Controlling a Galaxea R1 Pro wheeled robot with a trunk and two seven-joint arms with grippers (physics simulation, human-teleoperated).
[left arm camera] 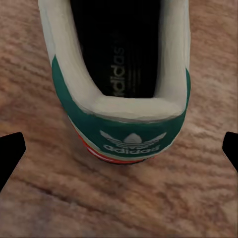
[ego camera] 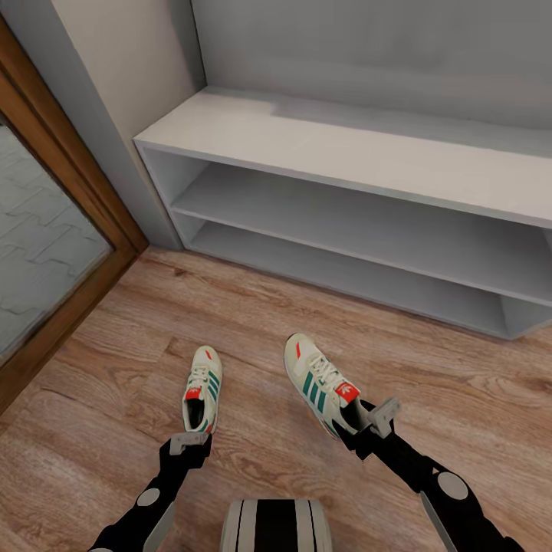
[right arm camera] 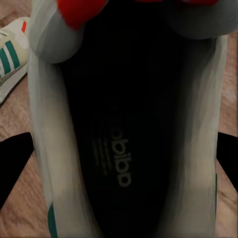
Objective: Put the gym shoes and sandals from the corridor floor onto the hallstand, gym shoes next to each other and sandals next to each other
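Facing the hallstand (ego camera: 345, 153) (wall corner, glass door at left), both gym shoes on the wood-plank floor (ego camera: 253, 314): left shoe (ego camera: 203, 387), right shoe (ego camera: 322, 381). Left gripper (ego camera: 189, 441) spread behind the left shoe's heel; right gripper (ego camera: 377, 420) spread astride the right shoe's heel, grip unclear.

Both arms are reaching forward and down from the near edge of the head view, dark with grey joint rings. The left gripper (ego camera: 189, 443) is pointing ahead, its fingers spread wide and showing as black tips (left arm camera: 11, 153) in the left wrist view. The right gripper (ego camera: 373, 423) is angling left, its fingers (right arm camera: 12, 166) also standing apart.
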